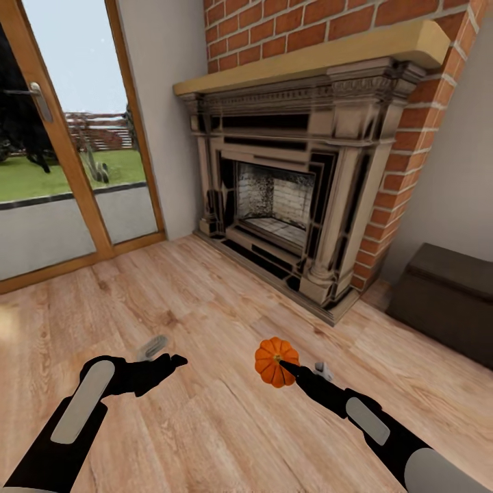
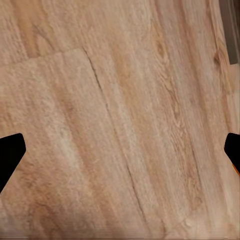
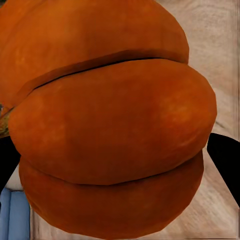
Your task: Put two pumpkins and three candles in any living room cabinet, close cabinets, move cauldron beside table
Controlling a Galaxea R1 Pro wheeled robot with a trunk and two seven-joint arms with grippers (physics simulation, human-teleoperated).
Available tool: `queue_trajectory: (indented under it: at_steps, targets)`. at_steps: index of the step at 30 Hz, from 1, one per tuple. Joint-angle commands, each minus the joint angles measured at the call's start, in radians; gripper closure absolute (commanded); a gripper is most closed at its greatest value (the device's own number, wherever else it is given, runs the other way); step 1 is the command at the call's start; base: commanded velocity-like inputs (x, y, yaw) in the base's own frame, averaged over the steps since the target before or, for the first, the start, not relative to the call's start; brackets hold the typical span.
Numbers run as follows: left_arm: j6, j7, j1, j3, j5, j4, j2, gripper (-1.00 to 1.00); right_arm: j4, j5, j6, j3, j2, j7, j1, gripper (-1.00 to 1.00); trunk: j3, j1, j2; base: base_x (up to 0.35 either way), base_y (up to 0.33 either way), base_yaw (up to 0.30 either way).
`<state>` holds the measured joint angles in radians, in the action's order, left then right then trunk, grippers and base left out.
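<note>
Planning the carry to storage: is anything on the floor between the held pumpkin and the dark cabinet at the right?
Nothing visible. The right pincer grips the pumpkin, and only bare wood floor lies between it and the cabinet. The fireplace stands off to the side of that path.

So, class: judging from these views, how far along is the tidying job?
Nothing looks finished. In hand: the right gripper holds one pumpkin above the wooden floor; the left gripper is open and empty. Left: stowing it in the dark cabinet, plus everything else.
</note>
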<state>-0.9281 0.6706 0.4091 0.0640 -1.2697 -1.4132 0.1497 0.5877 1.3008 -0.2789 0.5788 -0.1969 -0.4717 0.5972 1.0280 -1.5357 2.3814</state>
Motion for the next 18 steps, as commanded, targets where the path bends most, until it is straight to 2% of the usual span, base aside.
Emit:
queue_trajectory:
  at_steps: [1, 11, 18]
  targets:
    - [0.0, 0.01, 0.0, 0.002, -0.01, -0.001, 0.001, -1.0, 0.0, 0.009, -0.002, 0.006, -0.001, 0.001, 0.001, 1.0, -0.001, 0.004, -0.007, -0.139, 0.0, -0.166]
    - [0.0, 0.01, 0.0, 0.002, -0.01, -0.001, 0.001, -1.0, 0.0, 0.009, -0.002, 0.006, -0.001, 0.001, 0.001, 1.0, -0.018, 0.043, -0.077, -0.037, 0.0, -0.168]
    - [0.0, 0.01, 0.0, 0.003, -0.01, -0.001, 0.001, -1.0, 0.0, 0.009, -0.002, 0.006, -0.001, -0.001, 0.001, 1.0, -0.031, 0.07, -0.126, -0.221, 0.0, -0.173]
